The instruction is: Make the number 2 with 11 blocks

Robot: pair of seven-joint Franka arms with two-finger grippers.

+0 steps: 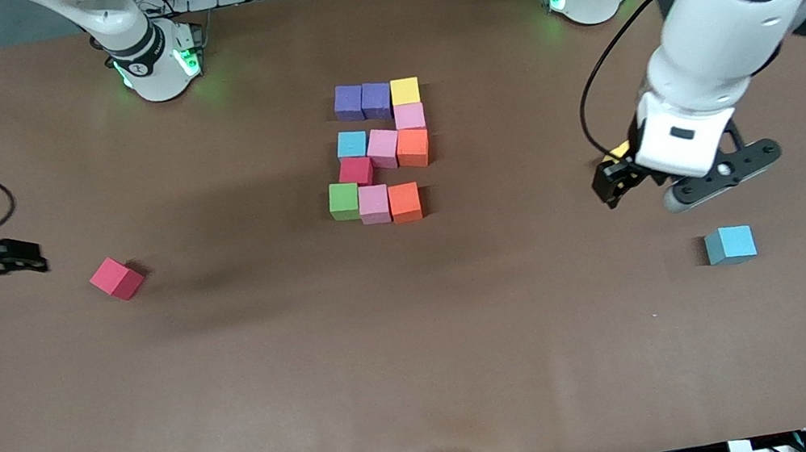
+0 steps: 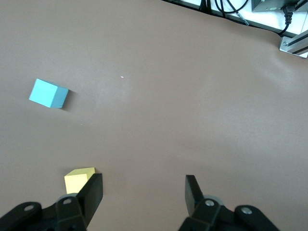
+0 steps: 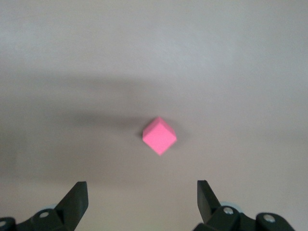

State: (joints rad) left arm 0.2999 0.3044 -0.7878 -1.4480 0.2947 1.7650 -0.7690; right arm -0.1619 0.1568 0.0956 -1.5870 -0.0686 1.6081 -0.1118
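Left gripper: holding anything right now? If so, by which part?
Nothing held. The left gripper is open in the air, its jaws empty; a yellow block lies on the table beside one finger, outside the jaws.

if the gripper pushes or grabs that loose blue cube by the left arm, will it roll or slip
The blue cube sits flat on the table, so it would probably slide, not roll. Its matte, foam-like faces suggest it is light and grips well, perhaps squashing slightly.

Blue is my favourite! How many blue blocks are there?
2. One blue block sits in the block number, beside a pink one. The other blue block lies alone toward the left arm's end of the table. More may be hidden.
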